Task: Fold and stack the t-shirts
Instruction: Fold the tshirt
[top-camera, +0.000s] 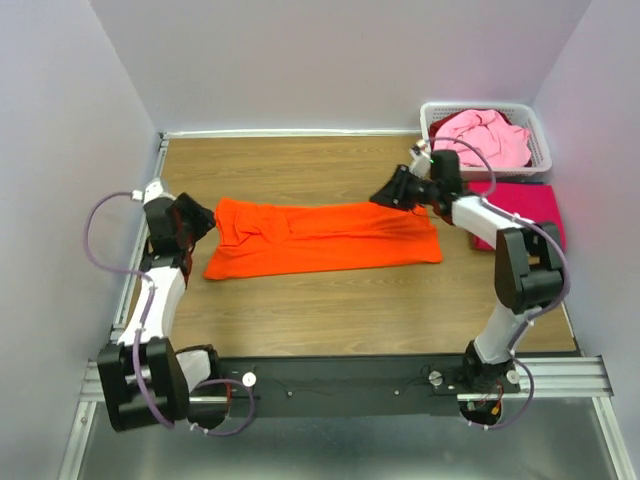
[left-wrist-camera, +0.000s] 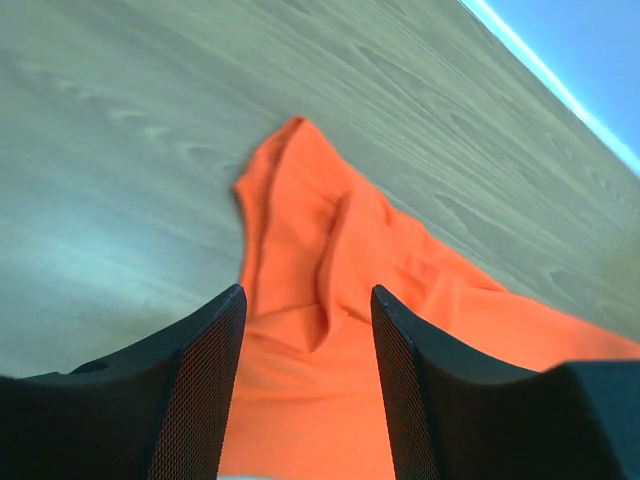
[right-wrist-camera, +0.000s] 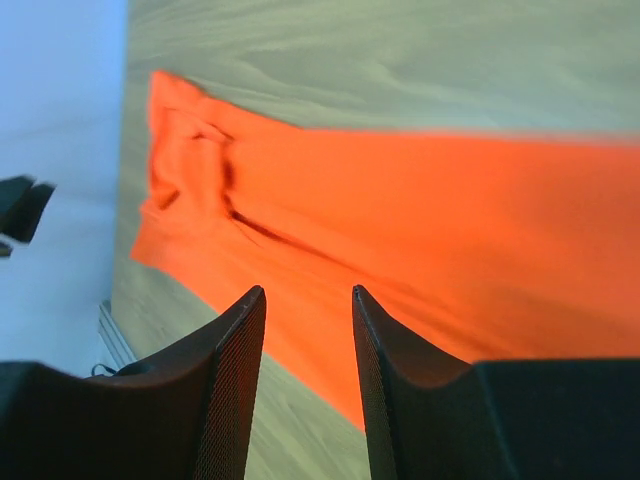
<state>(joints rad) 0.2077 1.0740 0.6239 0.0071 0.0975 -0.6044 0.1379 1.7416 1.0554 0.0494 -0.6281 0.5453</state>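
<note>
Count of what I see at my station, by kind.

T-shirts: 4, namely 1 orange t-shirt (top-camera: 330, 238), 1 magenta-red t-shirt (top-camera: 535, 205), 1 pale pink t-shirt (top-camera: 485, 138) and 1 dark red t-shirt.
Baskets: 1 white basket (top-camera: 470, 105).
Tables: 1 wooden table (top-camera: 300, 170).
Arms of mine: 2.
Grippers: 2, my left gripper (top-camera: 207, 217) and my right gripper (top-camera: 380, 197), with 2 fingers each.

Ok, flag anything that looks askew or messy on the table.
The orange t-shirt lies as a long strip, but its left end is bunched and creased instead of flat. Nothing else stands out.
</note>
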